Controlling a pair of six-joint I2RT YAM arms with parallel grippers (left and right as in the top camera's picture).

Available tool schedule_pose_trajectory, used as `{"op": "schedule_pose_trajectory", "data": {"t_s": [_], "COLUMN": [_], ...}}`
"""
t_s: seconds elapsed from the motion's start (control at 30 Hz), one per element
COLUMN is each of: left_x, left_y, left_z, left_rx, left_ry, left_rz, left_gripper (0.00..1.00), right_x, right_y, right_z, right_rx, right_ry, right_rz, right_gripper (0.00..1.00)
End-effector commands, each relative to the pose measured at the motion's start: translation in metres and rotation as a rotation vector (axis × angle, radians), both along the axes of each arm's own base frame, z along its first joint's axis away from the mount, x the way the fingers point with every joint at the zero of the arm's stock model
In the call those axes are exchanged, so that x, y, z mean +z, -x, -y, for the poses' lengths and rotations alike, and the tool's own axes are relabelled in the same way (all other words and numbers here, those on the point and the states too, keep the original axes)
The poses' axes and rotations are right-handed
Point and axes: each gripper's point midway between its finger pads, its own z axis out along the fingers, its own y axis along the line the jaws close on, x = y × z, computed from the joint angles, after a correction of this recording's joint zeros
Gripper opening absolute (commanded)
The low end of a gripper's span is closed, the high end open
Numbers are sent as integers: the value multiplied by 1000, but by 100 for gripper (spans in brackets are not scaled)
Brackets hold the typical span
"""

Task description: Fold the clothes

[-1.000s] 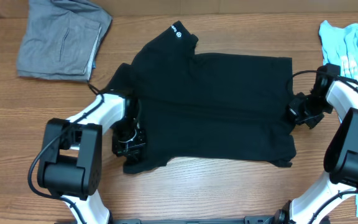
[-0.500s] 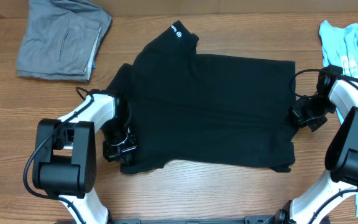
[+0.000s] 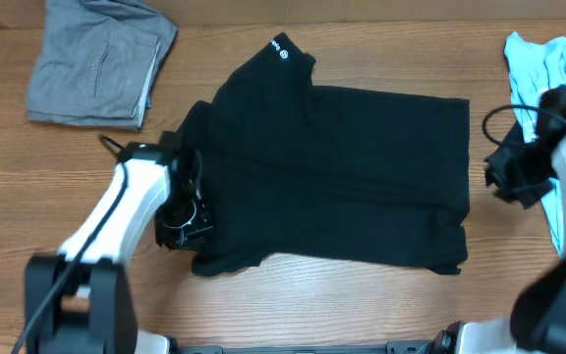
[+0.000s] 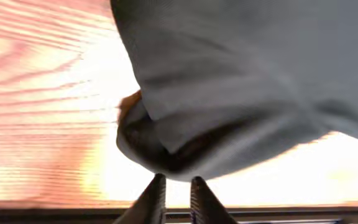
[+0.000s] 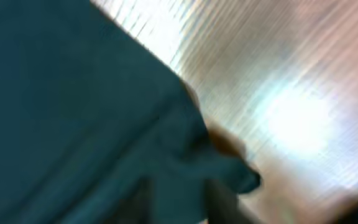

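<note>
The black T-shirt (image 3: 342, 177) lies spread on the wooden table (image 3: 28, 197), roughly in the middle, turned sideways. One short sleeve points to the far edge, and a small white round logo (image 3: 283, 54) shows at its hem. The cloth lies mostly flat, with soft creases across it and some bunching at its near right corner.

The left gripper (image 3: 185, 228) sits at the T-shirt's left edge, by the near left corner, a little above the cloth. In the left wrist view its two fingers (image 4: 158, 190) stand a narrow slit apart with bright table showing between them. A curled, shadowed fold of the T-shirt (image 4: 241, 74) lies just beyond their tips. Nothing can be seen caught between them.

The right gripper (image 3: 504, 179) is just off the T-shirt's right edge, apart from the cloth in the overhead view. The right wrist view is blurred. It shows the T-shirt (image 5: 73, 124) filling the left side and bare wood beyond, so I cannot tell how that gripper's jaws stand.

A grey folded garment (image 3: 96, 64) lies beyond the T-shirt's far left corner, well apart from it. A light blue printed shirt (image 3: 548, 69) lies crumpled past the T-shirt's far right corner, and the right arm crosses in front of it.
</note>
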Motion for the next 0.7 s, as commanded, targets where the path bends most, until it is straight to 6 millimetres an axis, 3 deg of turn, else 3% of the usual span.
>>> {"op": "schedule_pose_trajectory", "data": {"t_s": [0.0, 0.03, 0.07, 0.2, 0.33, 0.5, 0.67], "left_x": [15, 15, 14, 10, 8, 2, -21], "left_y": [-2, -1, 1, 14, 22, 35, 46], "left_z": [-1, -1, -1, 0, 4, 14, 24], "left_rx": [-2, -3, -8, -20, -1, -33, -26], "left_ry": [-11, -11, -11, 4, 7, 3, -15], "left_rz": [76, 73, 66, 19, -10, -41, -47], "left_gripper": [79, 97, 100, 100, 100, 100, 100], "right_x": [19, 17, 14, -9, -23, -30, -44], "right_y": [16, 25, 31, 51, 57, 67, 81], "right_z": [-13, -19, -23, -44, -65, -71, -76], "right_rx": [69, 82, 91, 144, 189, 201, 202], "right_ry": [9, -6, -15, -48, -88, -103, -132], "right_rz": [1, -41, -67, -156, -154, -171, -217], "right_gripper": [93, 93, 91, 85, 83, 85, 88]}}
